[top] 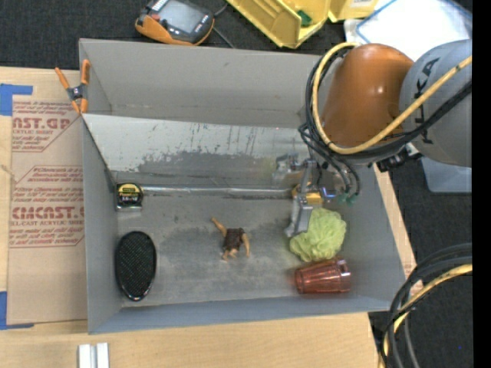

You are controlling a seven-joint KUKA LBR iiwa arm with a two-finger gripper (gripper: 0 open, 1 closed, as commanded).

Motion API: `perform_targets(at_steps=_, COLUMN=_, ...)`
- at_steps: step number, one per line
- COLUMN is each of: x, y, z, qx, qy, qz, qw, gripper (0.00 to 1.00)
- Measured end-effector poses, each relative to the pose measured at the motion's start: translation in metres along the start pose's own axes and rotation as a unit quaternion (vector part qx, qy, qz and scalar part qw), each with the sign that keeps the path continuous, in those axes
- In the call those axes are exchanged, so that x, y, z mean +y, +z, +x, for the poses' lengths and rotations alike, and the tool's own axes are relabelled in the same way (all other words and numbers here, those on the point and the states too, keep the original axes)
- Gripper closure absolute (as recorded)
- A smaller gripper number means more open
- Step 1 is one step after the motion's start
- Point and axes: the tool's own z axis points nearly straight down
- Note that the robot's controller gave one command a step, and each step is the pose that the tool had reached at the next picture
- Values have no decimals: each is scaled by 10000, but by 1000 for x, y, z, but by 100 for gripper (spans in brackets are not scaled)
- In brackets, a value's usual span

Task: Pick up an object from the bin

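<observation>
The arm comes in from the right of the frame, its orange cover (367,94) and looped cables hanging over the bin's upper right corner. Below them the claw (301,222) reaches down to the floor of the grey metal bin (192,75) in the right part of the frame. Its tip sits at the left edge of a yellow-green fluffy lump (321,234), touching it or just beside it. I cannot tell whether the claw is spread or pressed together, and nothing can be seen gripped in it.

The lump lies in the lower right of the bin. Just below it, near the front wall, a red see-through cup (324,276) lies on its side. A small brown toy figure (233,241) lies at the middle of the floor, well apart from the claw. At the lower left a black oval brush (135,264) lies flat, and above it, against the left wall, stands a yellow and black tape measure (129,195).
</observation>
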Motion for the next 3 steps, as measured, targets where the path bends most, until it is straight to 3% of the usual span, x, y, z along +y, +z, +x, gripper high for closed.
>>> perform_targets(at_steps=1, x=0, y=-4, z=-2, qx=-39, qy=-1, qz=2, qw=10000, gripper=0)
perform_targets(at_steps=2, x=35, y=74, z=5, qx=-41, qy=-1213, qz=7, qw=9926, gripper=0)
perform_targets(at_steps=3, x=50, y=59, z=7, qx=-42, qy=-4564, qz=17, qw=8898, gripper=0)
